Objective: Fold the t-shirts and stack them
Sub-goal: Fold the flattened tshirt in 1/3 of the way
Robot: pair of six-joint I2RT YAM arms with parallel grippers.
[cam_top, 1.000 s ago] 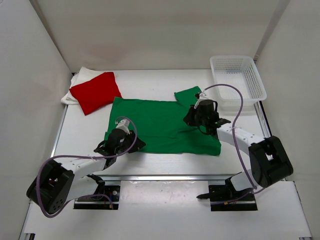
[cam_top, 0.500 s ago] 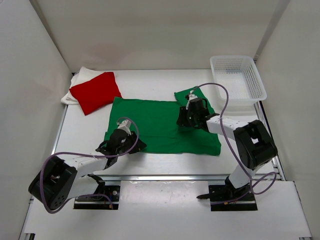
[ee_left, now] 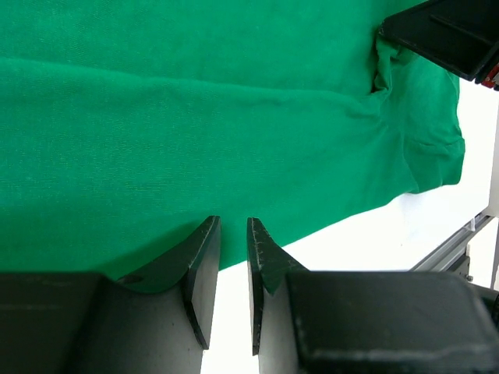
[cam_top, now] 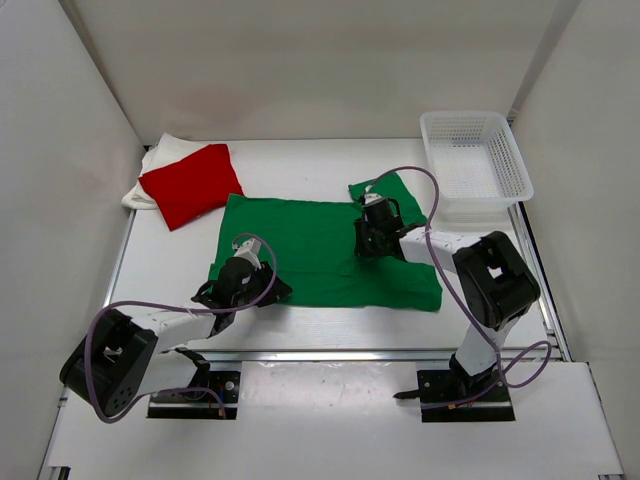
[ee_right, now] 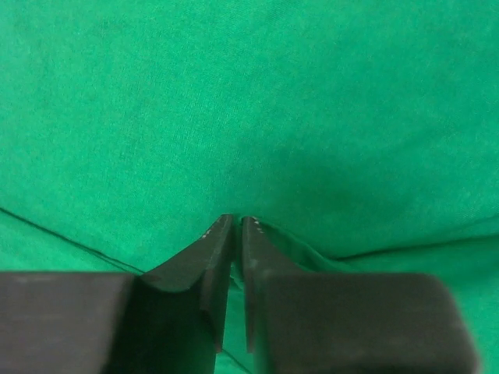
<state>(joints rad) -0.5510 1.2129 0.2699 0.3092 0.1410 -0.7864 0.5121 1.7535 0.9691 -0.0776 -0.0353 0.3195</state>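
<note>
Folding the green shirt [cam_top: 300, 235], spread mid-table: the right gripper [ee_right: 238, 222] pinches a pucker near the sleeve. The left gripper [ee_left: 234, 226] sits almost closed at the near hem, its hold unclear. Next probably needs an even lift.

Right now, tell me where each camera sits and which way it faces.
Top external: above and behind the robot, looking down over the table; both arms whole, left fingers and right fingers at the green t-shirt.
Left wrist: low at the shirt's near edge, facing across the cloth; own fingers at bottom, right fingers top right.
Right wrist: close over the cloth, facing down; own fingers at bottom.
Shared: all show the green shirt; top and left wrist both show the right fingers.
</note>
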